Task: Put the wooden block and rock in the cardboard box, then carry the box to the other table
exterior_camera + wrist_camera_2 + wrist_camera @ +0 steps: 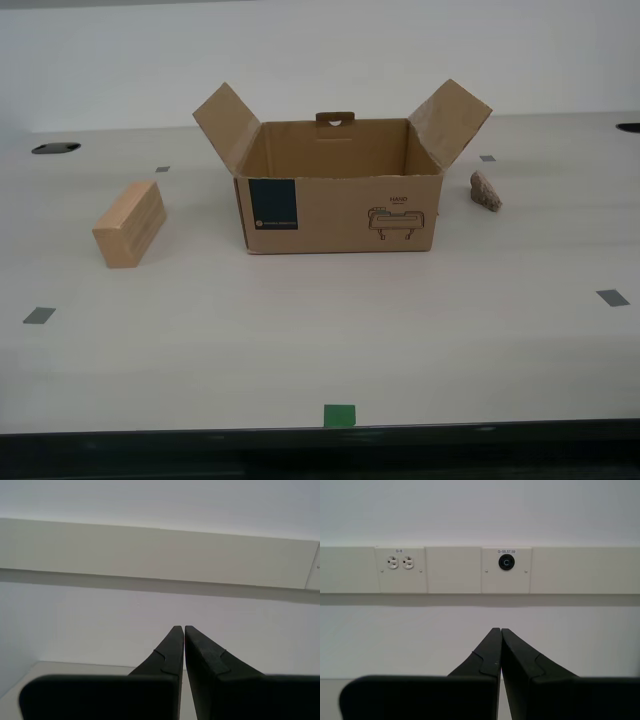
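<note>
exterior view: light tan wooden block [129,223] and small grey-brown rock [486,190] flank the open brown cardboard box [340,210], nothing visible inside; my first gripper [499,632] and my second gripper [183,629], both closed and empty, face a wall.

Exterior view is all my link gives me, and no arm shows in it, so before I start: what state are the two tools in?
Observer: My first gripper is shut, with nothing between the tool's tips.
Operator: And the other one?
Observer: My second gripper is shut too, also on nothing.
Operator: Is either aimed at the cardboard box?
Observer: No. The first wrist view faces a wall panel with a double outlet and a round black socket; no box, wooden block or rock appears in either wrist view.
Operator: What does the second wrist view face?
Observer: A plain wall with a pale trunking strip running across it, and a bit of tabletop near the tool.
</note>
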